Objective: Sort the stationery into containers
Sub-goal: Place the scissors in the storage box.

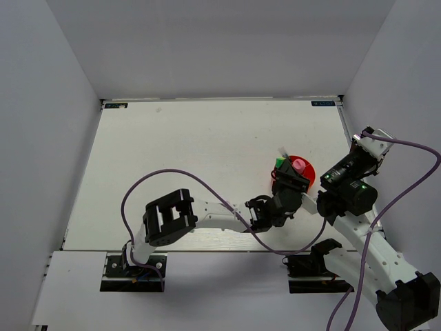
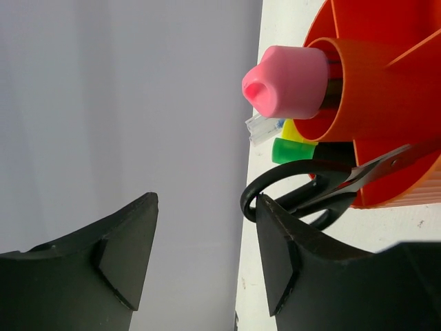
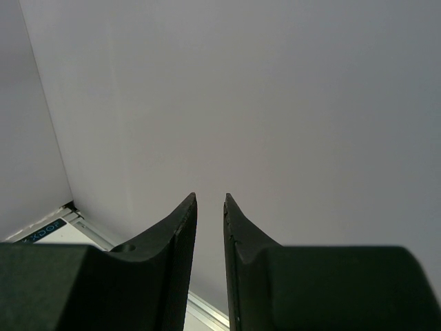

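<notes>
Stationery (image 1: 298,166): every piece we can see stands in the orange cup (image 1: 311,176). The cup sits upright on the white counter (image 1: 207,138), right of centre and towards the near edge. Long axes run roughly vertical, with caps and handles up, out of the cup's mouth. The left wrist view is rolled sideways, so there they point to the picture's left.

The bottle (image 2: 286,81), pink cap up, occupies the cup's central tube. In the ring outside that tube we see:
- a yellow-capped marker (image 2: 298,131) and a green-capped marker (image 2: 291,150), side by side
- a clear thin pen (image 2: 260,128) just beside them
- the scissors (image 2: 296,196), blades down inside the cup, black handle loops sticking out over the rim

Ribs divide the ring; we cannot tell which pieces share a section.

Left jaws: wide open, nothing between them, held just beside the cup on its near-left side in the top view. One finger (image 2: 282,262) overlaps the scissors' handle loop in the wrist view; we cannot tell whether it touches.

Right jaws: nearly closed, only a thin slit between the fingers (image 3: 172,255), holding nothing. They are raised off to the right of the cup, well apart from it, and face the grey wall (image 3: 275,103).
</notes>
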`<state>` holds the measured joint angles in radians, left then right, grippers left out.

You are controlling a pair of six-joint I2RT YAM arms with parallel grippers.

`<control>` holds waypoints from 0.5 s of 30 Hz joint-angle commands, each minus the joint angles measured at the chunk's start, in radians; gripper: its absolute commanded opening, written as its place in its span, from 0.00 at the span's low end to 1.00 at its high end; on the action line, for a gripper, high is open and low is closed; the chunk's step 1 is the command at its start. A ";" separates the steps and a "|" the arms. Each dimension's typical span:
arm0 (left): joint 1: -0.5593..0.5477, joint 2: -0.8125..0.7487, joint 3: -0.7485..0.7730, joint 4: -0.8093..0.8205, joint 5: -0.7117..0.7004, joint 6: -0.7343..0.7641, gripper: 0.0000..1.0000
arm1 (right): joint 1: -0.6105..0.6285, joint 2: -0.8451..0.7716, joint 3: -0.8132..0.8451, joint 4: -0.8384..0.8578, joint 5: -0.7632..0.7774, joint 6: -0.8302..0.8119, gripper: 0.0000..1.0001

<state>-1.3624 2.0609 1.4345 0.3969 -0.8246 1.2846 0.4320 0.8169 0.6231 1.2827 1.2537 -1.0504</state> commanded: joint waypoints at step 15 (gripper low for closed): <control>-0.021 -0.039 -0.022 -0.090 -0.027 -0.117 0.82 | -0.004 -0.027 -0.006 0.264 0.006 0.026 0.25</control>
<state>-1.3777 2.0609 1.4292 0.3367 -0.8349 1.2129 0.4320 0.8070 0.6228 1.2827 1.2537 -1.0496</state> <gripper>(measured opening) 0.809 0.254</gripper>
